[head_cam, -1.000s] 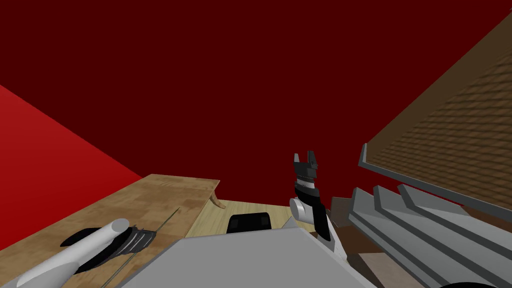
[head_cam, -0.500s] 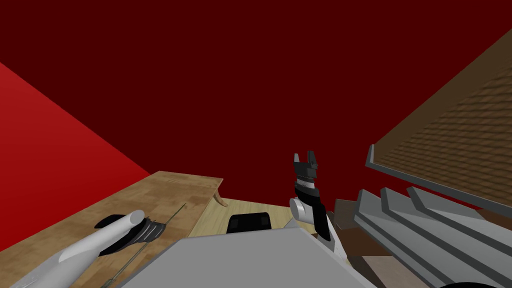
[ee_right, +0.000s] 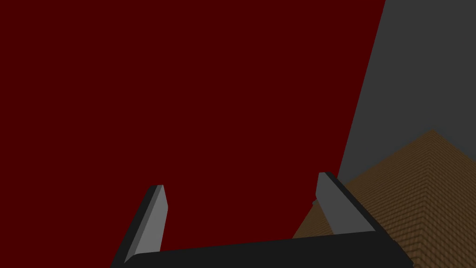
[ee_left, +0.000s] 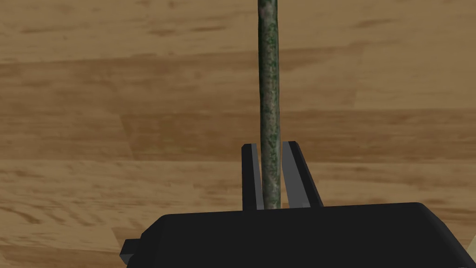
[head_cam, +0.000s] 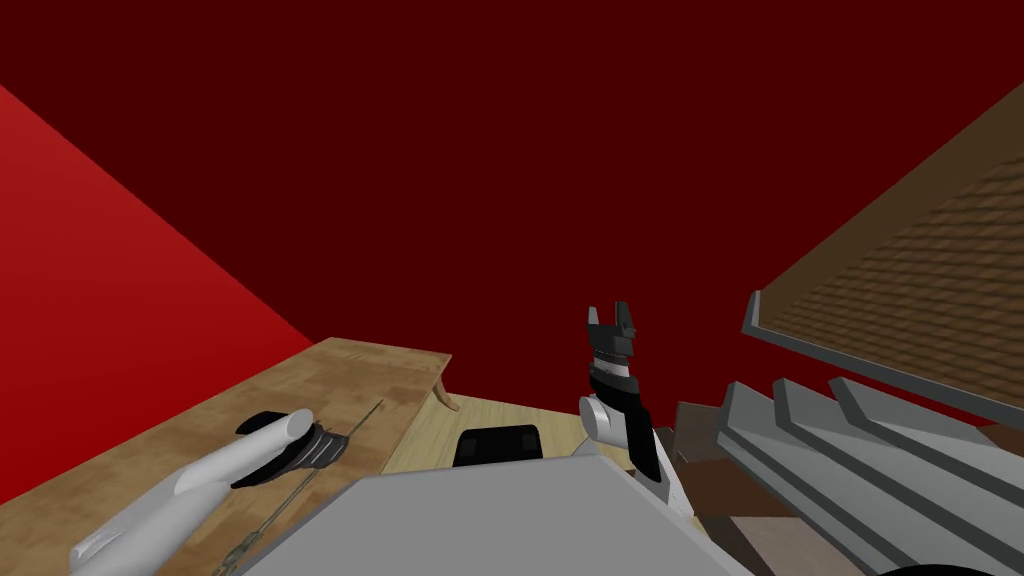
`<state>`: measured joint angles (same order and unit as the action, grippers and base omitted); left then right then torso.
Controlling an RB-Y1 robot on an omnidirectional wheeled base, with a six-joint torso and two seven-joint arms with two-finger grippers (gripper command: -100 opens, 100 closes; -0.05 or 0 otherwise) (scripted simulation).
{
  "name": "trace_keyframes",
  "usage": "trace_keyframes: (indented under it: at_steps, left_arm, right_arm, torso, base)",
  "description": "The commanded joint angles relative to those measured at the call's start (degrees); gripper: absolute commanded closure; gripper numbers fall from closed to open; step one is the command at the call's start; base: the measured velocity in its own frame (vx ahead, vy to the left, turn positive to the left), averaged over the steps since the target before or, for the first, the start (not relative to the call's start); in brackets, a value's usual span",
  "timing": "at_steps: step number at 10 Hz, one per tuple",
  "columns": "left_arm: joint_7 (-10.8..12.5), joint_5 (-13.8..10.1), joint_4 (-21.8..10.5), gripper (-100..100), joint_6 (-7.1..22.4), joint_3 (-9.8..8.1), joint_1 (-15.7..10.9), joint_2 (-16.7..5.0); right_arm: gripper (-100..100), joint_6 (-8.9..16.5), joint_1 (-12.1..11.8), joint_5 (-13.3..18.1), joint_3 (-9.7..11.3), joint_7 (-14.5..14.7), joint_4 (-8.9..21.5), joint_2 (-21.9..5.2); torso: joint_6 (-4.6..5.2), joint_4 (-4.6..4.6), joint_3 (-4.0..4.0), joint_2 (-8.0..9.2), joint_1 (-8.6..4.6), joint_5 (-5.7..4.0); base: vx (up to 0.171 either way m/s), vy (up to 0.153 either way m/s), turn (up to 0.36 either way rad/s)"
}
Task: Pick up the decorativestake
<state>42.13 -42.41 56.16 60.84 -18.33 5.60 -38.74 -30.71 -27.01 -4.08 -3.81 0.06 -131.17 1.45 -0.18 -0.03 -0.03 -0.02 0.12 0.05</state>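
The decorative stake [ee_left: 269, 93] is a thin, mottled green rod lying along the brown wooden table [ee_left: 116, 93]. My left gripper [ee_left: 269, 145] is nearly closed around it, a finger on each side with a slim gap still showing, close to the dark body. In the head view the stake [head_cam: 365, 421] runs slantwise over the table [head_cam: 330, 375], and the left gripper [head_cam: 340, 442] sits on it at the end of my white forearm. My right gripper [head_cam: 611, 315] is raised in front of the dark red wall. In its wrist view the right gripper [ee_right: 240, 180] is open with nothing between its fingers.
The table's far corner and a curved leg [head_cam: 443, 392] lie ahead of the left hand. A black block [head_cam: 497, 443] rests on pale wood flooring beside the table. Grey stepped slats [head_cam: 850, 450] and a brown brick-patterned surface [head_cam: 900, 280] stand to the right.
My left hand has moved forward and to the right over the table, with the stake at its fingers. The head view has shifted slightly. The right arm has not moved.
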Motion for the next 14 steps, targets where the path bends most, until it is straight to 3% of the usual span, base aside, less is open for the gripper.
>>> trace_keyframes:
  at_steps: [1,3,5,7,8,9,10,12,14]
  left_arm:
    - [2.9,0.9,2.9,100,0.9,2.86,-0.1,0.5]
    - [6.3,0.9,5.9,100,0.9,4.83,-0.1,0.5]
    - [10.0,1.7,10.6,100,1.8,8.7,0.2,1.1]
    - [12.3,1.7,11.3,100,1.8,9.46,0.2,1.1]
    - [14.6,2.5,14.1,100,2.7,12.18,0.4,1.7]
    - [16.5,2.5,16.5,100,2.7,13.76,0.4,1.7]
    - [18.1,2.5,16.7,100,2.7,14.09,0.4,1.7]
    - [21.0,3.3,20.1,100,3.6,18.06,0.6,2.3]
    - [23.8,3.3,22.2,100,3.6,18.72,0.6,2.3]
  right_arm:
    - [0,0.0,0.0,0.0,0.0,0.0,0.0,0.0]
    - [0,0.0,0.0,0.0,0.0,0.0,0.0,0.0]
    - [0,0.0,0.0,0.0,0.0,0.0,0.0,0.0]
    - [0,0.0,0.0,0.0,0.0,0.0,0.0,0.0]
    - [0,0.0,0.0,0.0,0.0,0.0,0.0,0.0]
    - [0,0.0,0.0,0.0,0.0,0.0,0.0,0.0]
    - [0,0.0,0.0,0.0,0.0,0.0,0.0,0.0]
    - [0,0.0,0.0,0.0,0.0,0.0,0.0,0.0]
    - [0,0.0,0.0,0.0,0.0,0.0,0.0,0.0]
  torso:
    - [0.0,0.0,0.0,0.0,0.0,0.0]
    - [-0.02,-0.01,0.02,0.07,0.16,0.05]
    - [-0.04,-0.01,0.03,0.09,0.15,0.03]
    - [0.05,0.0,0.01,0.03,0.04,0.02]
    - [0.02,-0.02,-0.01,-0.01,-0.05,0.0]
    - [-0.09,-0.03,0.02,0.06,0.11,0.01]
    - [0.0,0.01,0.04,0.07,0.14,0.04]
    - [-0.11,-0.01,0.06,0.13,0.11,0.03]
    - [-0.02,0.02,0.06,0.1,0.04,0.02]
  base:
    - [-0.015,0.058,0.159]
    - [-0.021,0.05,0.045]
    - [-0.031,0.066,0.124]
    - [-0.003,0.016,-0.02]
    - [-0.015,0.062,0.184]
    - [-0.023,0.069,0.098]
    - [-0.015,0.027,-0.029]
    - [-0.028,0.057,0.123]
    - [-0.007,0.021,-0.007]
